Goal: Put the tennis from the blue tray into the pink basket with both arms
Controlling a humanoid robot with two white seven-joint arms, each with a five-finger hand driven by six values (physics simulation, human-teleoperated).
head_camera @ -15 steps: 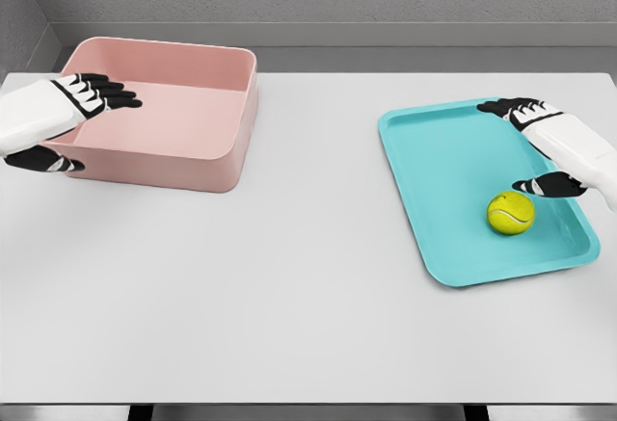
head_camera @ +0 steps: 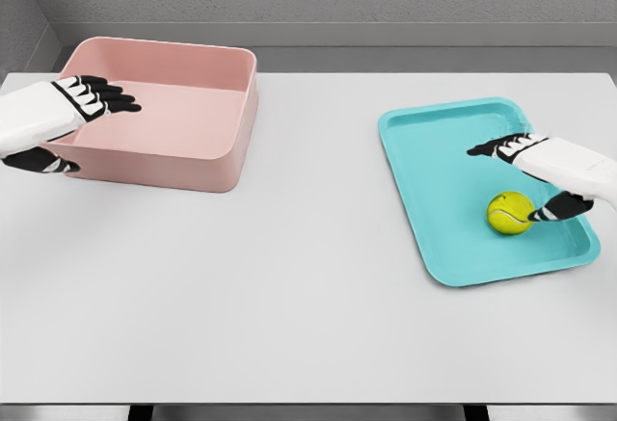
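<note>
Right hand [head_camera: 536,172] is over the blue tray [head_camera: 439,166], fingers stretched out flat toward the left and thumb dropped down just beside the tennis ball [head_camera: 509,213], gripping nothing. The ball, fuzzy yellow-green with a pale curved seam, sits on the tray floor toward the tray's near right end, and the thumb tip looks to be at its right flank, though contact is hard to call. The tray is a shallow, glossy turquoise rectangle with rounded corners and a low raised lip, lying slightly askew on the smooth white table [head_camera: 308,296]. Over on the far left, the pink basket [head_camera: 193,151] is a deep, matte, rounded-corner tub with thick walls. Left hand [head_camera: 72,113] hangs at its left wall, black fingers extended over the rim into the opening, thumb outside below the wall, relaxed and holding nothing.
</note>
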